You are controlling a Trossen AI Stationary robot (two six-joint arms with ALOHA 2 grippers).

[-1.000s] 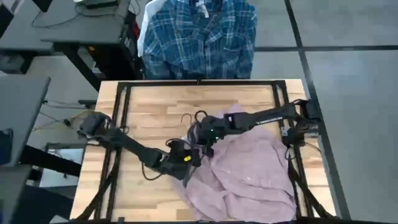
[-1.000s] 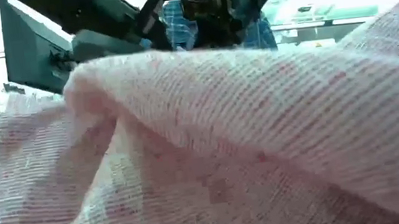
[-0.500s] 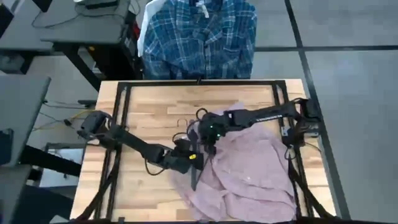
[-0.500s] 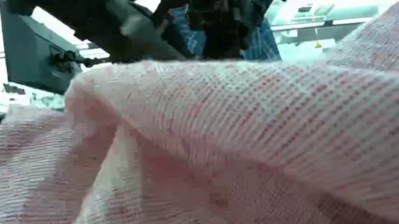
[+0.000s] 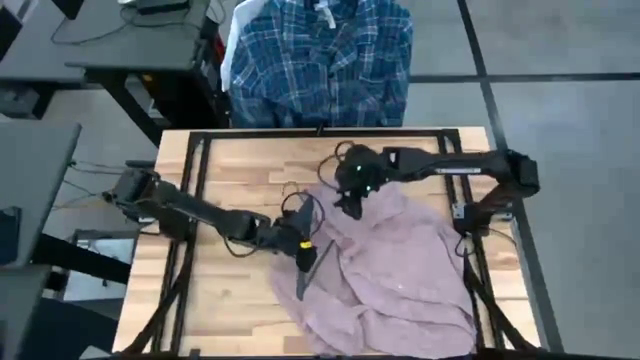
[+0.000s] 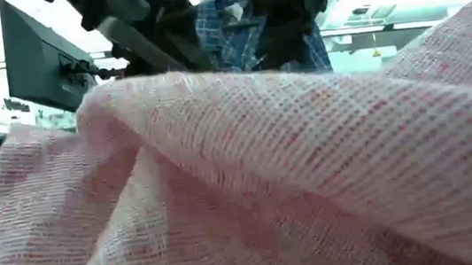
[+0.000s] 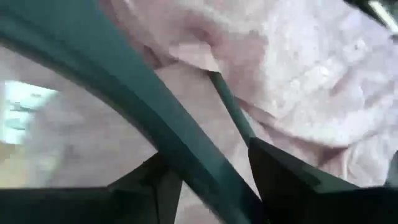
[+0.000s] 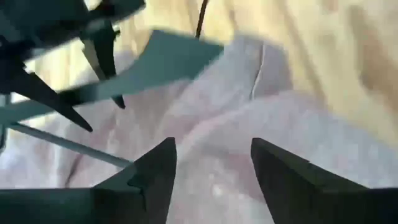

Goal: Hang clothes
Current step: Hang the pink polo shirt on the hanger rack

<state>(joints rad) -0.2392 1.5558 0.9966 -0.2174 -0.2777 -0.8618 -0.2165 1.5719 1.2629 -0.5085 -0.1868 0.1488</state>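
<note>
Lying crumpled across the table's 4 o'clock quarter, the dusty pink shirt (image 5: pixel 395 265) is a soft, loosely woven garment with many shallow folds; its lower edge hangs past the near table edge. In the low view its weave (image 6: pixel 294 170) fills the picture as fine ribbed threads in pink and cream, rising to a rounded fold.

The table (image 5: pixel 240 180) is pale butcher-block wood in lengthwise strips, bordered by a thin black metal frame (image 5: pixel 200 150).

The left gripper (image 5: pixel 303 250) sits near table centre at the shirt's 9 o'clock edge. Its dark fingers (image 7: pixel 292 180) stand part open around a hanger, holding it, with its straight teal-dark bar (image 7: pixel 155 124) running between them over the pink cloth. From above, a thin dark strip (image 5: pixel 308 275) of the held hanger shows over the shirt's edge just below this gripper.

The right gripper (image 5: pixel 352 195) hovers at the shirt's 12 o'clock edge, by the collar end. Its two wedge-shaped dark fingers (image 8: pixel 152 177) are spread, holding nothing, with pink cloth showing between them.

Beyond the table at 12 o'clock, the blue-and-white plaid shirt (image 5: pixel 320 60) hangs flat and spread, with a plain white shirt (image 5: pixel 231 45) partly hidden behind its left side.
</note>
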